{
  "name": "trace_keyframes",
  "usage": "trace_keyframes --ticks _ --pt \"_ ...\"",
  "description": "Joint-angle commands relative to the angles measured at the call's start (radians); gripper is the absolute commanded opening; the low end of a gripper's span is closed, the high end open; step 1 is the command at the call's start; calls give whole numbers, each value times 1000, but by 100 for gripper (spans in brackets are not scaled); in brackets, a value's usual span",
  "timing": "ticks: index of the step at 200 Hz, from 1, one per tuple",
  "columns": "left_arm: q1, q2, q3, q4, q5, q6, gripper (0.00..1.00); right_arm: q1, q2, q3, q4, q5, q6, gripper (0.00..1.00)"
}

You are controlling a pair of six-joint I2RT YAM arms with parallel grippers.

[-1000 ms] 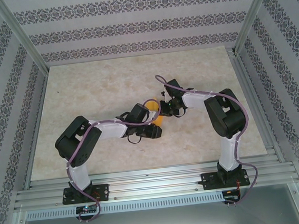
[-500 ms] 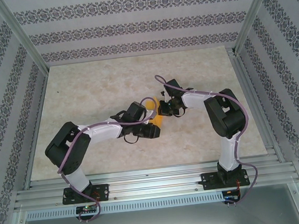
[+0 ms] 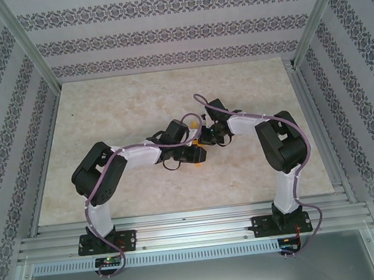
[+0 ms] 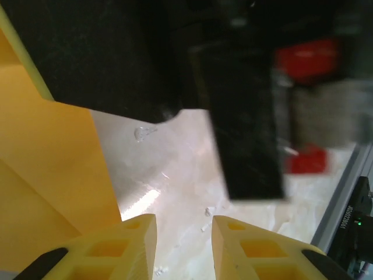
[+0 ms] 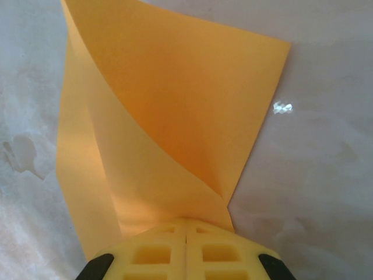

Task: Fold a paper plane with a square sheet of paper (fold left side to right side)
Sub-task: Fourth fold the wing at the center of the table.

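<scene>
The right gripper [image 5: 186, 228], jaws shut, pinches an edge of the paper [image 5: 175, 105]. The left gripper [image 4: 184, 239], partly open and empty, should press the fold flat with edges aligned.

Both arms reach inward over the middle of the pale marbled worktop [image 3: 104, 108]. The left end effector [image 3: 192, 155] and the right end effector [image 3: 207, 137] sit close together. Between them a sliver of the orange-yellow square sheet of paper [image 3: 199, 158] shows, mostly covered.
</scene>
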Motion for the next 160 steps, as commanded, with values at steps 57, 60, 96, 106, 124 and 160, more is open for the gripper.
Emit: trace_keyframes --ticks 57,60,96,106,124,160 --pt "-18 49 -16 11 23 16 31 1 70 -25 -78 163 -31 5" --pt "-20 47 -19 6 21 17 31 1 69 -25 -79 165 -33 5" --pt "-23 10 -92 19 14 8 27 -1 73 -21 -83 169 -37 5" --pt "-22 -1 -110 24 12 6 27 -2 75 -21 -83 166 -36 5" --pt "-22 -8 -137 39 12 -3 27 -4 75 -19 -83 165 -37 5" --pt "-31 -10 -163 53 12 -13 27 -4 73 -16 -91 168 -39 5"
